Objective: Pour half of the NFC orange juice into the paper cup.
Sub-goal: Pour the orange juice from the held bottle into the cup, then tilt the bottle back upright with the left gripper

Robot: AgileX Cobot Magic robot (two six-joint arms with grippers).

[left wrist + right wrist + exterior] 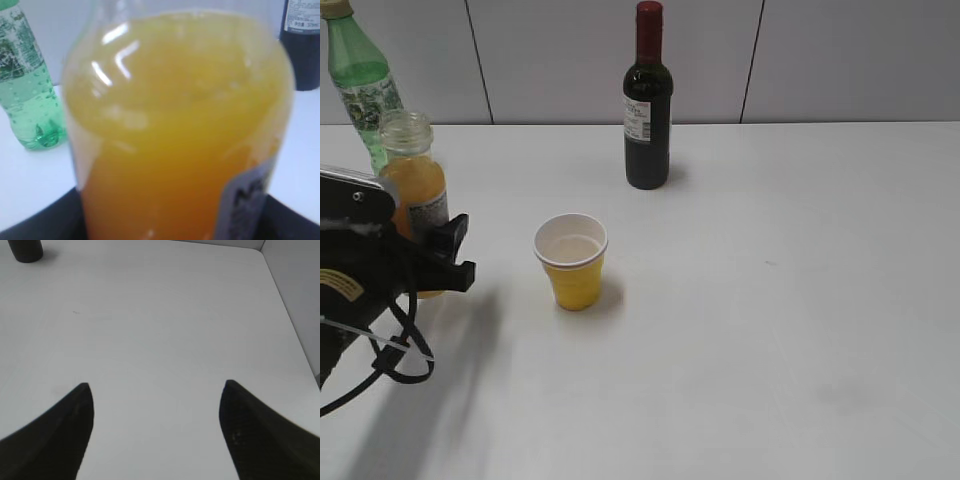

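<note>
Grabbing the juice looks like the step in hand. At the far left of the bench [800,330], the left fingers [448,252] sit around the NFC orange juice [413,190], which stands upright with no cap, but I cannot tell if they squeeze it yet. Just right of it waits the paper cup [571,260]. Next, I think, the bottle must lift and tip over that cup. The right fingers [155,430] are spread wide, holding nothing.
</note>
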